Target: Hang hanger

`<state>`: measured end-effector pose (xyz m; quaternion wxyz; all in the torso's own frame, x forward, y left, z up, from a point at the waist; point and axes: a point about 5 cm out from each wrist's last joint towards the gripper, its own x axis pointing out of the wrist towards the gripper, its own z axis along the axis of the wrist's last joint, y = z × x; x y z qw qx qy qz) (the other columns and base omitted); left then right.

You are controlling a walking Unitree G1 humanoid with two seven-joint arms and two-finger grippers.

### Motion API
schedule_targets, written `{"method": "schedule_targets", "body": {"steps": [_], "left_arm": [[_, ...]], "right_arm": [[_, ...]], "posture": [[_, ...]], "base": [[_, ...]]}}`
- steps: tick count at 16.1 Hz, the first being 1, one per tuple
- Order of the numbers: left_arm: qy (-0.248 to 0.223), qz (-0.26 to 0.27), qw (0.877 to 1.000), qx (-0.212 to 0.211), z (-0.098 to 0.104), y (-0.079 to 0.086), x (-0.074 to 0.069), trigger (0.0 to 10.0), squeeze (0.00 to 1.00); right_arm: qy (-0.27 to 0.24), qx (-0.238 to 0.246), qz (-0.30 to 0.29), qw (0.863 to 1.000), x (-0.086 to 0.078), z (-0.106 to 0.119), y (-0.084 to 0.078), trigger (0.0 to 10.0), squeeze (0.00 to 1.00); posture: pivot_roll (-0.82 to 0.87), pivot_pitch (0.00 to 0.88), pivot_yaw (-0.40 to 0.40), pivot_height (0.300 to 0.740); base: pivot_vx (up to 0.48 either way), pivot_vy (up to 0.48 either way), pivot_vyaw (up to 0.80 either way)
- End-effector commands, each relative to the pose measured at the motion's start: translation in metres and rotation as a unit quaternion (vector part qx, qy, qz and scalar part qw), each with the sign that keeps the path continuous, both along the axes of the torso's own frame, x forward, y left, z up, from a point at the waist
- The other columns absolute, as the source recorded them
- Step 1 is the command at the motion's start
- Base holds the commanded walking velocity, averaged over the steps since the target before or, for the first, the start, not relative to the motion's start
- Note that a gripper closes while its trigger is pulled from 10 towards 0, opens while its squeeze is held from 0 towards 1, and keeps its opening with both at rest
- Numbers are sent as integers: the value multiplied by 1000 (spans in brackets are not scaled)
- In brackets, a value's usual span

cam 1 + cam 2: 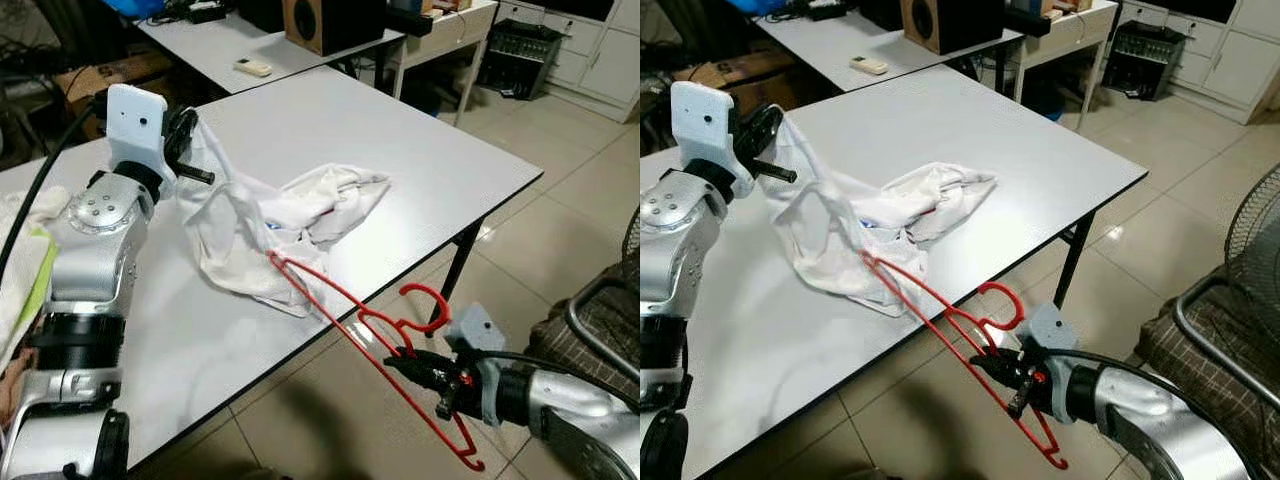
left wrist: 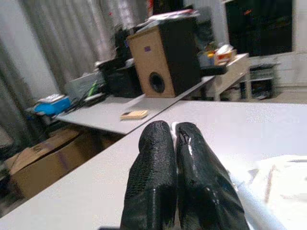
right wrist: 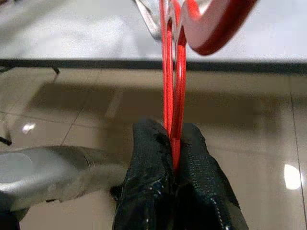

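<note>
A red plastic hanger hangs past the table's front edge, one end tucked into a white garment that lies crumpled on the white table. My right gripper is shut on the hanger's middle, just below its hook; the right wrist view shows the black fingers pinching the red bars. My left gripper is raised over the table's left part, shut on a fold of the white garment, which it holds lifted. A sliver of white cloth sits between its fingers.
A second table behind carries a wooden speaker and a remote. Cardboard boxes stand at the far left. A dark chair frame and fan stand at the right. Tiled floor lies below the hanger.
</note>
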<state>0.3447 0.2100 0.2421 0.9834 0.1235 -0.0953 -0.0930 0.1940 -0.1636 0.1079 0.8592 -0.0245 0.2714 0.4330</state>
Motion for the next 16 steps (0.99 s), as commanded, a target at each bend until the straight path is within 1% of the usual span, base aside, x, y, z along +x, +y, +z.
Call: {"method": "schedule_targets", "body": {"steps": [1, 2, 3, 4, 5, 7, 8, 9, 10, 11, 12, 13, 14, 15, 16], "left_arm": [[1, -21, 1000, 9, 3, -2, -4, 0, 0], [2, -27, 1000, 12, 3, -3, -6, 0, 0], [2, -27, 1000, 12, 3, -3, -6, 0, 0], [1, -21, 1000, 12, 5, 0, -8, 0, 0], [-1, -17, 1000, 11, 6, 2, -9, 0, 0], [-2, -14, 1000, 9, 6, 3, -10, 0, 0], [-6, -4, 1000, 7, 8, 6, -10, 0, 0], [-29, 16, 999, -14, 16, 10, -10, 0, 0], [-51, 28, 997, -43, 24, 15, -10, 0, 0], [-57, 28, 996, -67, 27, 18, -11, 0, 0], [-10, 23, 996, -85, 6, 19, -13, 0, 0], [24, 29, 995, -91, -15, 21, -16, 0, 0], [83, 36, 993, -76, -47, 20, -23, 0, 0], [119, 40, 991, -54, -67, 17, -30, 0, 0], [135, 53, 988, -60, -77, 16, -35, 0, 0]], "right_arm": [[14, -6, -16, 1000, 7, -3, -4, 10000, 0], [19, -5, -28, 999, 13, -5, -6, 10000, 0], [19, -7, -33, 999, 15, -5, -7, 10000, 0], [14, -15, -56, 998, 26, -4, -14, 10000, 0], [7, -13, -68, 998, 33, -1, -18, 10000, 0], [-6, -11, -77, 997, 40, 4, -22, 10000, 0], [-31, -16, -92, 995, 49, 10, -27, 10000, 0], [-85, -21, -119, 989, 62, 23, -35, 10000, 0], [-127, -10, -150, 980, 73, 37, -43, 10000, 0], [-169, 33, -174, 969, 82, 59, -49, 10000, 0], [-171, 40, -165, 970, 80, 62, -46, 10000, 0], [-162, 38, -150, 975, 76, 58, -41, 10000, 0], [-145, 34, -127, 981, 69, 48, -33, 10000, 0], [-134, 31, -113, 984, 64, 40, -28, 10000, 0], [-126, 42, -97, 986, 58, 36, -21, 10000, 0]], "posture": [[-40, 0, 43, 740], [-34, 0, 37, 740], [-34, 0, 37, 740], [-29, 0, 28, 740], [-27, 0, 26, 740], [-26, 0, 21, 740], [-26, 0, 21, 740], [-26, 0, 19, 740], [-27, 0, 19, 740], [-28, 0, 19, 740], [-28, 0, 20, 740], [-29, 0, 22, 740], [-30, 0, 23, 740], [-28, 0, 23, 740], [-25, 0, 21, 740]], "base": [[0, 0, 0], [0, 0, 0], [0, 0, 0], [0, 0, 0], [0, 0, 0], [0, 0, 0], [0, 0, 0], [0, 0, 0], [0, 0, 0], [0, 0, 0], [0, 0, 0], [0, 0, 0], [0, 0, 0], [0, 0, 0], [0, 0, 0]]}}
